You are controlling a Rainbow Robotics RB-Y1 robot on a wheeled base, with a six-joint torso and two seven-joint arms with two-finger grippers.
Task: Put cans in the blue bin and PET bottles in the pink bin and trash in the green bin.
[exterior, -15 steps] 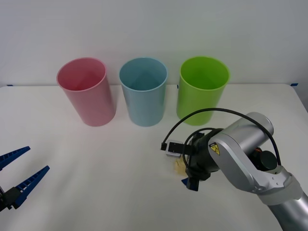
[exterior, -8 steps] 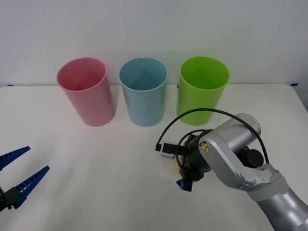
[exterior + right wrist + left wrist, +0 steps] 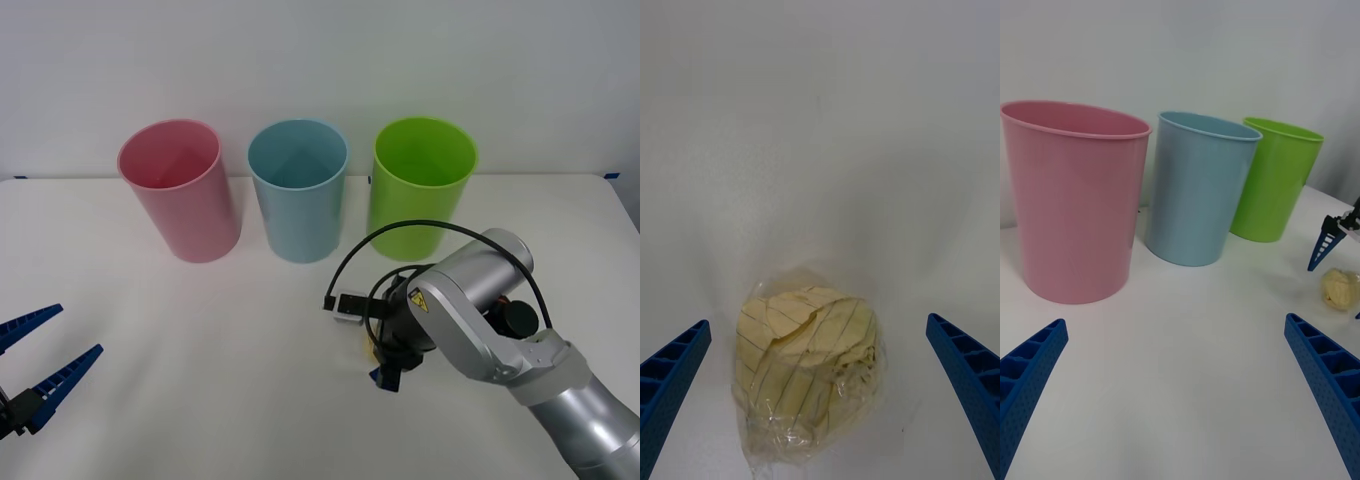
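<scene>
Pink bin [image 3: 180, 190], blue bin [image 3: 298, 190], green bin [image 3: 420, 185] upright; trash [image 3: 809, 367] on table [image 3: 200, 350]

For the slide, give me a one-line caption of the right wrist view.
Open right gripper straddling the trash on the white table.

A plain white table [image 3: 200, 340] carries a pink smooth plastic bin [image 3: 180, 190], a light blue one [image 3: 298, 190], a lime green one [image 3: 420, 185], and a crumpled yellowish paper ball [image 3: 809, 367].
</scene>
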